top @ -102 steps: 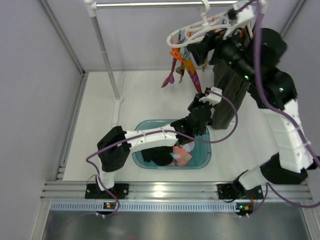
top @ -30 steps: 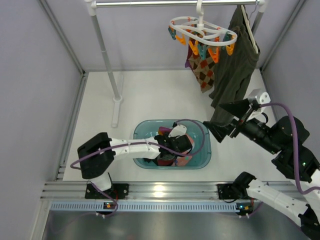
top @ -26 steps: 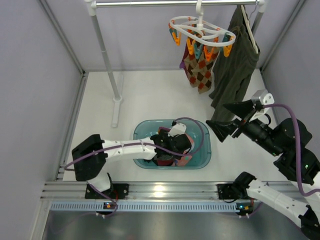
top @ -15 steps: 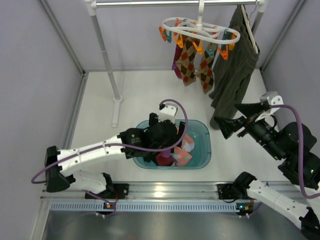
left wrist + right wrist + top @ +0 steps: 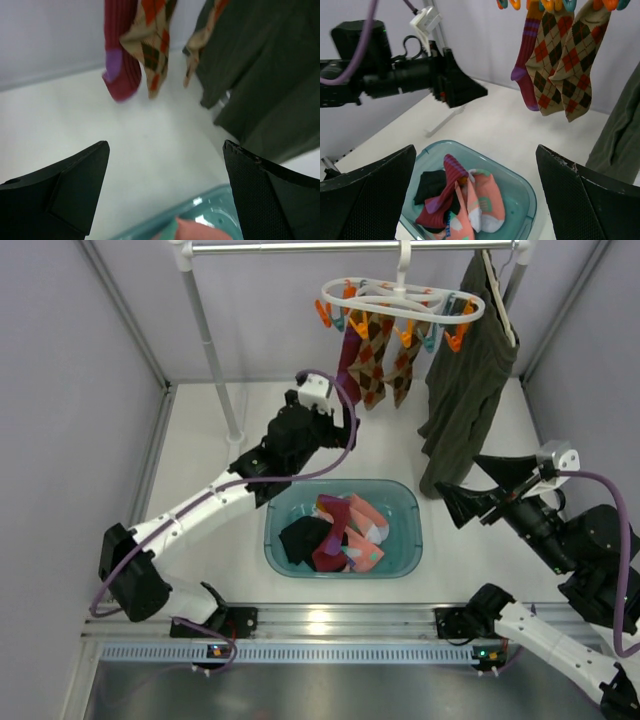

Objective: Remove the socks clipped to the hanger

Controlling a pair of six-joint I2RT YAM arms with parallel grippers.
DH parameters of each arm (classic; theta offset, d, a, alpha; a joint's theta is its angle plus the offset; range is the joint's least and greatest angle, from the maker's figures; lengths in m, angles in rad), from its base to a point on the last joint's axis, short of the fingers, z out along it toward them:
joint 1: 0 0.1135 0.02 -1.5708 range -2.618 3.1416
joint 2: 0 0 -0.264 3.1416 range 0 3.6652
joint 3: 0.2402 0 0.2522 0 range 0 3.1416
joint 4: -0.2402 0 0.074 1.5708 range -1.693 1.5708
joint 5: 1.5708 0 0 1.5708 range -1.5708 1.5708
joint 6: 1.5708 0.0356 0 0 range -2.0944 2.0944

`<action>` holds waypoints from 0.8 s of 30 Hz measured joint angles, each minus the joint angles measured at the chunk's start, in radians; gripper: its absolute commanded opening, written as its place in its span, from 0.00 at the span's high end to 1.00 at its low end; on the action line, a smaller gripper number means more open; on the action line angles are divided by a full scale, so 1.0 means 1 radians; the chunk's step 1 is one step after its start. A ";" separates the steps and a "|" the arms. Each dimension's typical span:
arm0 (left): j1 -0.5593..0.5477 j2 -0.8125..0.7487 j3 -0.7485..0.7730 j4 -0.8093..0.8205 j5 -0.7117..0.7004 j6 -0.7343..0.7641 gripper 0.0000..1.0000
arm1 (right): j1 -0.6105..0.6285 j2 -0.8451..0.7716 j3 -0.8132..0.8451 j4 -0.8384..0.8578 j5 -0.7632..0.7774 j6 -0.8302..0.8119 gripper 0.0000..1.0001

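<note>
Below the hanger (image 5: 400, 302), bringing the left gripper (image 5: 165, 145) up from the teal basin (image 5: 412, 540) where it was working a second ago, jaws now spread wide and carrying nothing. Leaving a maroon sock (image 5: 327, 552) dropped among the pink and black ones. Facing three socks (image 5: 375, 350) not yet unclipped: one maroon-purple, two argyle. Holding the right gripper (image 5: 475, 150) near the olive garment (image 5: 465, 370), likewise wide and empty. Probably lining up the next pull; task partly done.
</note>
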 measured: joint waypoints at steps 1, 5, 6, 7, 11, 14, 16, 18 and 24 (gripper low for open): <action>0.040 0.020 -0.001 0.061 0.032 0.016 0.01 | 0.000 0.000 0.000 0.008 -0.009 0.000 0.01; 0.178 0.153 0.023 0.250 0.166 0.047 0.03 | 0.000 0.000 -0.018 0.026 -0.031 0.000 0.01; 0.207 0.201 0.039 0.283 0.204 0.053 0.04 | 0.000 0.000 -0.026 0.029 -0.037 0.000 0.01; 0.230 0.240 0.056 0.309 0.234 0.059 0.05 | 0.000 0.000 -0.032 0.031 -0.044 0.000 0.01; 0.323 0.424 0.166 0.374 0.371 0.083 0.10 | 0.000 0.005 -0.059 0.042 -0.076 -0.001 0.01; 0.377 0.546 0.272 0.399 0.474 0.093 0.12 | 0.000 0.017 -0.072 0.061 -0.112 -0.003 0.01; 0.401 0.611 0.340 0.404 0.539 0.094 0.16 | 0.000 0.024 -0.078 0.076 -0.129 -0.005 0.01; 0.419 0.668 0.400 0.412 0.599 0.096 0.18 | 0.000 0.031 -0.084 0.091 -0.140 -0.009 0.00; 0.420 0.795 0.529 0.441 0.750 0.090 0.21 | 0.000 0.070 -0.101 0.134 -0.164 -0.012 0.01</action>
